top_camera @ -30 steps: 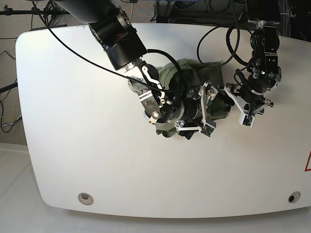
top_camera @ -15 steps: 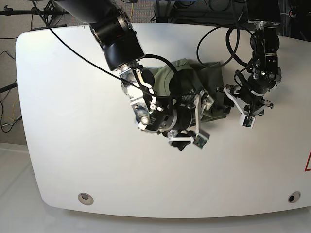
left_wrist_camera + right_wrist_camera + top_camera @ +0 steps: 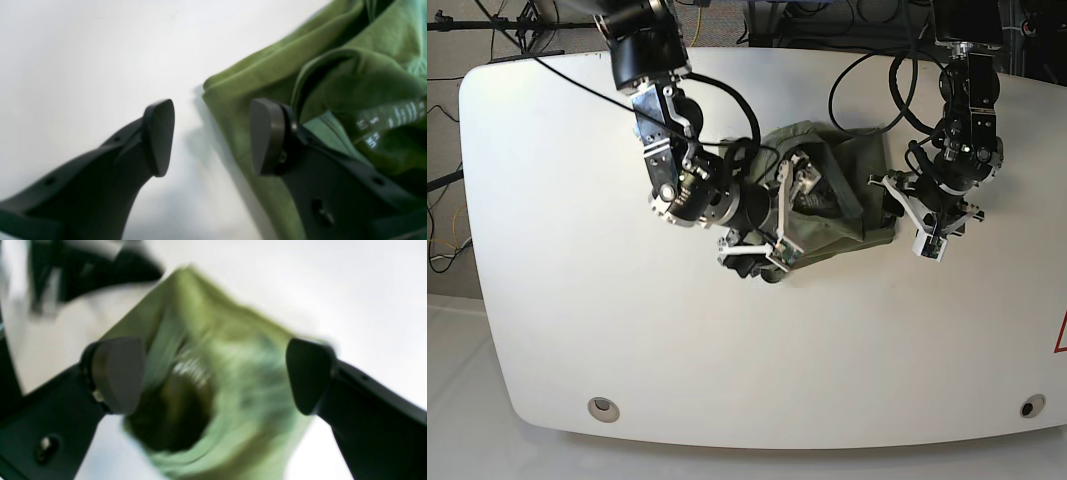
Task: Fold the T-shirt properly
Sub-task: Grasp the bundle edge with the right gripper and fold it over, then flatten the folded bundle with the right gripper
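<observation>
Base view shows the shirt (image 3: 842,195) bunched at upper centre, both grippers, left (image 3: 919,215) and right (image 3: 772,218), spread and holding nothing; I'd pinch an outer hem edge cleanly before pulling it flat.

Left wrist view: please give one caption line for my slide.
Open left gripper straddling the edge of the crumpled T-shirt on the white table.

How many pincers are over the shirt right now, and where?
2. The right pincer hangs open over the bunched T-shirt's side nearer the table's middle; the left pincer stands open at its opposite edge, one finger over cloth, one over bare table. Neither holds cloth.
</observation>
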